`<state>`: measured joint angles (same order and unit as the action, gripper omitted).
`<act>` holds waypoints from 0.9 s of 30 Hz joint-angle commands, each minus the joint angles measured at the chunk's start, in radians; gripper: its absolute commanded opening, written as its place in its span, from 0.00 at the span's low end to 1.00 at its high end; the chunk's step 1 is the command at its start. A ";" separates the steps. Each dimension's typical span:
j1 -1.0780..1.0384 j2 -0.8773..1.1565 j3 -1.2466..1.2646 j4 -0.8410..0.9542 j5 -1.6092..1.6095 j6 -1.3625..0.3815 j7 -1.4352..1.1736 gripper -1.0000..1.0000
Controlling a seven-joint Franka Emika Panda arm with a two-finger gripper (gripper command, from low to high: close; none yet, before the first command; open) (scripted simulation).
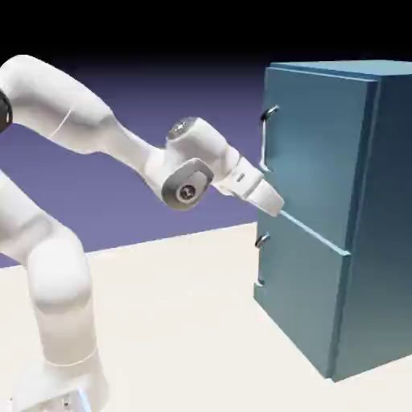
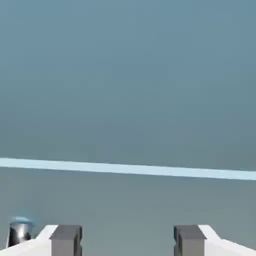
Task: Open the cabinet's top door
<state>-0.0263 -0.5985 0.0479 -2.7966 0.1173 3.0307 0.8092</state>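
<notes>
We can read no brand, label or writing on anything here. The counter (image 1: 185, 306) is a plain cream-white surface, and behind it the backdrop (image 1: 185, 88) runs from black at the top to blue-violet lower down.

The cabinet (image 1: 386, 241) is a tall teal-blue box standing on the counter at the exterior view's right. Its top door (image 1: 318, 153) takes up the upper part of the front and lies flush with the cabinet face, with a curved silver handle (image 1: 268, 138) near its left edge. Below a thin seam sits the lower door (image 1: 299, 294) with its own small handle (image 1: 261, 240).

The white arm (image 1: 72, 113) reaches across from the left. Our pincer (image 1: 273, 203) sits close to the cabinet front, near the seam between the two doors and below the top door's handle. In the hand view its two grey fingertips (image 2: 66, 240) stand spread apart with only teal panel between them, pinching nothing. A pale line (image 2: 128, 169) crosses the panel there, and a bit of silver metal (image 2: 20, 231) shows at the lower left.
</notes>
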 commanded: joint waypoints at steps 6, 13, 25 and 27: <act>-0.085 -0.063 0.106 0.030 0.261 -0.014 0.152 0.50; -0.185 -0.138 0.231 0.064 0.566 -0.030 0.329 0.50; -0.355 -0.264 0.444 0.124 1.087 -0.058 0.632 0.50; -0.383 -0.286 0.479 0.134 1.174 -0.063 0.683 0.50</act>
<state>-0.4097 -0.8841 0.5270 -2.6627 1.2918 2.9680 1.4917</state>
